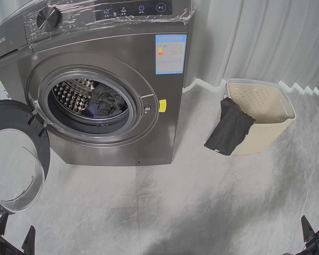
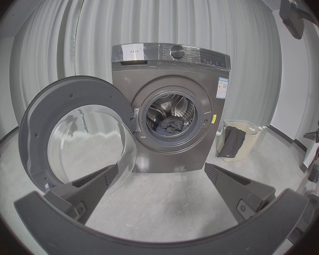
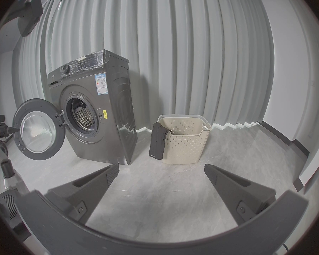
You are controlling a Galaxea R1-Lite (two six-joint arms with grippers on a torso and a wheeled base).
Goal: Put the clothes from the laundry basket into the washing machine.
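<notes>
Two grippers were recorded low at the near edge of the head view, each spread wide with nothing between its fingers: the left gripper [image 1: 18, 221] at 7 o'clock and the right gripper [image 1: 313, 210] at 5 o'clock. Both were above the grey tiled floor [image 1: 188, 202] and well apart from the task's things.

The washing machine [image 1: 106, 89] stood at 11 o'clock from the robot. Its round door [image 1: 14, 156] was swung fully open, hinged at the 9 o'clock side of the opening. Inside the drum [image 1: 69, 94] lay dark clothes [image 1: 108, 100], bunched toward the 3 o'clock side, with a blue piece [image 1: 94, 112] showing beneath them at 6 o'clock. Clear film covered the control panel [image 1: 106, 7] at the top of the machine.

The laundry basket [image 1: 273, 121], cream and perforated, stood on the floor at 1 o'clock from the robot, at the 3 o'clock side of the machine and apart from it. One black garment [image 1: 230, 128] was draped over the basket's rim on the side facing the machine, hanging down the outer wall with its lower end near the floor; whether it touched the floor could not be determined.

A pale pleated curtain [image 1: 266, 29] hung behind both machine and basket.
</notes>
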